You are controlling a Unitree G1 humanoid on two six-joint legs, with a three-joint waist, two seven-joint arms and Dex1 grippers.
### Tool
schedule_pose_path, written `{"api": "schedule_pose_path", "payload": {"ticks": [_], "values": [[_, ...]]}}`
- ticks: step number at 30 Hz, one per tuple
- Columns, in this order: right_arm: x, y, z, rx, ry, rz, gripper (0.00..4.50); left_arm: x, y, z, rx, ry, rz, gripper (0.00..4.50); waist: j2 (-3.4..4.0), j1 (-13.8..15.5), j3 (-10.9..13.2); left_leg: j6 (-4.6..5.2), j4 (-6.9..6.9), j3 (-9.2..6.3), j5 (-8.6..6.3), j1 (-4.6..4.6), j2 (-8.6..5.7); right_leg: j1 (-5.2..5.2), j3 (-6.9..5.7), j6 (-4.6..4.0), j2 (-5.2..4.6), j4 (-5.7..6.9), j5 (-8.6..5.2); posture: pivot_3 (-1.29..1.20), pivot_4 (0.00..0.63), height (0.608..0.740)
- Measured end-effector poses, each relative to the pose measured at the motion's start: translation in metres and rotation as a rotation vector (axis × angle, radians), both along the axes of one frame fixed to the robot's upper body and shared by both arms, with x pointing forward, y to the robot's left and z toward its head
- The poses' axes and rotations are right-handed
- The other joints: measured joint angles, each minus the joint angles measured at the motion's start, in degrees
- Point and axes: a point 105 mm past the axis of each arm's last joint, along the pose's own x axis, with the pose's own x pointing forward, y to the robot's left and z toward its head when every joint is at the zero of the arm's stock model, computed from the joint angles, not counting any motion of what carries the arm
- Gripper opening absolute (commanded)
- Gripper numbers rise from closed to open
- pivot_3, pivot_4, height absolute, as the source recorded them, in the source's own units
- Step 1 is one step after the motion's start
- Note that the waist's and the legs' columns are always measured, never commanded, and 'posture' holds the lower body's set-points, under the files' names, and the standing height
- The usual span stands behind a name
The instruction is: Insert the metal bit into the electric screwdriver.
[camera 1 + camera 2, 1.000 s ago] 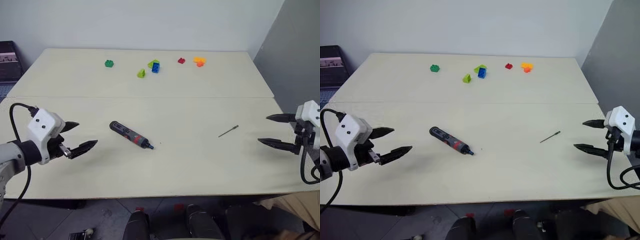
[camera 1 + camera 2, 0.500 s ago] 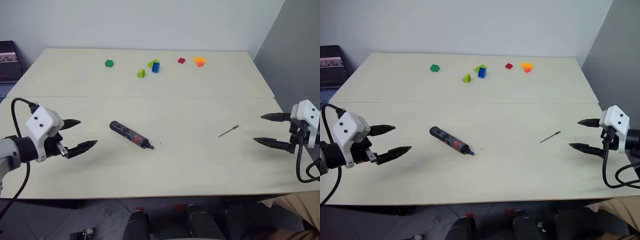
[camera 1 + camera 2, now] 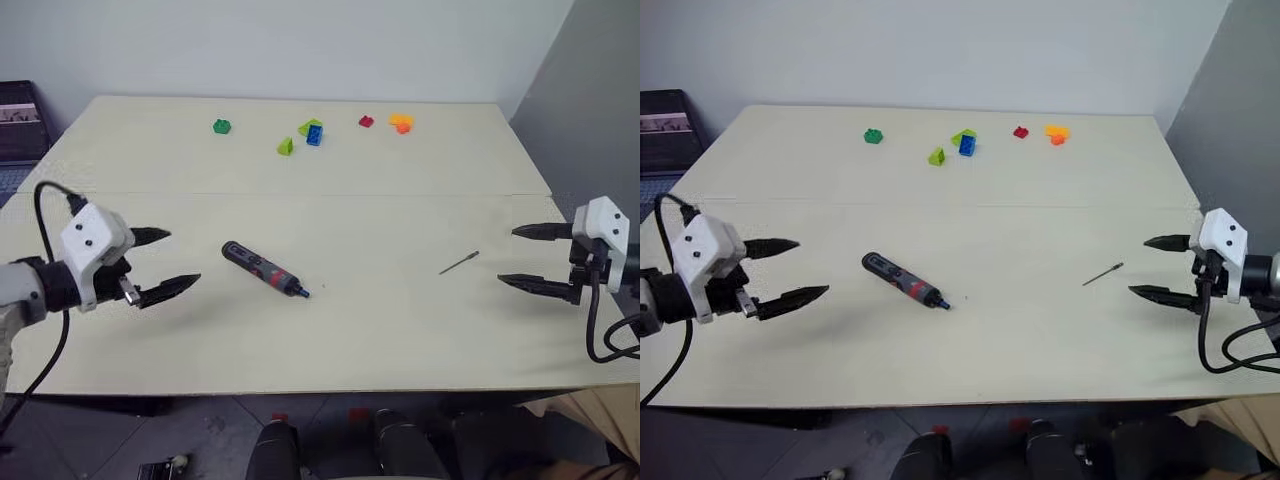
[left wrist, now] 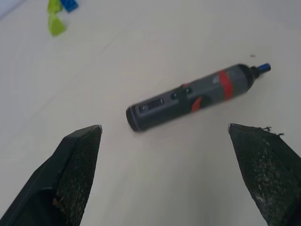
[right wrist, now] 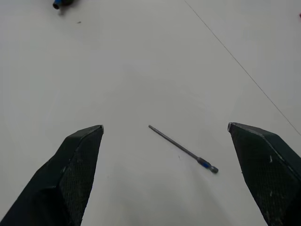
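The electric screwdriver (image 3: 263, 270), dark grey with red accents and a blue tip, lies flat near the middle of the cream table; it also shows as the screwdriver (image 4: 193, 96) in the left wrist view. My left gripper (image 3: 183, 260) hovers open to its left, empty, fingers pointing at it. The metal bit (image 3: 458, 262), a thin grey rod, lies on the table's right side, and appears as the bit (image 5: 182, 149) in the right wrist view. My right gripper (image 3: 507, 255) stands open and empty just right of the bit, pointing toward it.
Several small coloured toy bricks (image 3: 309, 131) are scattered along the far side of the table (image 3: 380, 330). A seam runs across the table's width. A grey wall (image 3: 600, 100) rises on the right past the table's edge.
The left gripper has edged right and up toward the screwdriver and rolled a little. The right gripper has drifted left toward the bit. Both stay open.
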Motion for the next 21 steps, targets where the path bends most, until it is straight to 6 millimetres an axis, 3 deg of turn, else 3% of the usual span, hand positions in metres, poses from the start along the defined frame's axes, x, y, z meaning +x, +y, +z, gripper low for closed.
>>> {"api": "schedule_pose_path", "payload": {"ticks": [6, 11, 15, 21], "values": [[-0.019, 0.033, 0.012, 0.029, 0.040, 0.129, 4.46, 0.006, -0.043, 0.001, 0.181, 0.040, -0.293, 4.50, 0.08, 0.1, 0.0, 0.00, -0.01, -0.03, 0.00, -0.09, -0.01, -0.03, -0.02, 0.04, 0.02, 0.00, 0.03, 0.00, 0.150, 0.740], [-0.035, 0.051, 0.021, 0.046, 0.072, 0.207, 4.46, 0.009, -0.055, -0.014, 0.319, 0.110, -0.462, 4.50, 0.09, 0.1, 0.1, 0.00, 0.01, -0.04, 0.00, -0.15, 0.00, -0.06, -0.03, 0.02, 0.04, 0.01, 0.04, 0.00, 0.150, 0.740], [-0.051, 0.066, 0.028, 0.080, 0.091, 0.266, 4.46, 0.027, -0.076, -0.021, 0.409, 0.101, -0.606, 4.50, 0.11, 0.6, 0.1, 0.02, 0.14, -0.14, 0.02, -0.24, -0.02, -0.04, -0.05, 0.07, 0.08, 0.02, 0.07, 0.00, 0.150, 0.740], [-0.058, 0.069, 0.028, 0.126, 0.085, 0.222, 4.46, 0.046, -0.093, -0.037, 0.466, 0.114, -0.707, 4.50, 0.09, 1.4, 0.1, 0.03, 0.18, -0.25, 0.02, -0.36, -0.03, -0.07, -0.08, -0.09, 0.11, 0.00, 0.20, 0.00, 0.150, 0.740]]}}
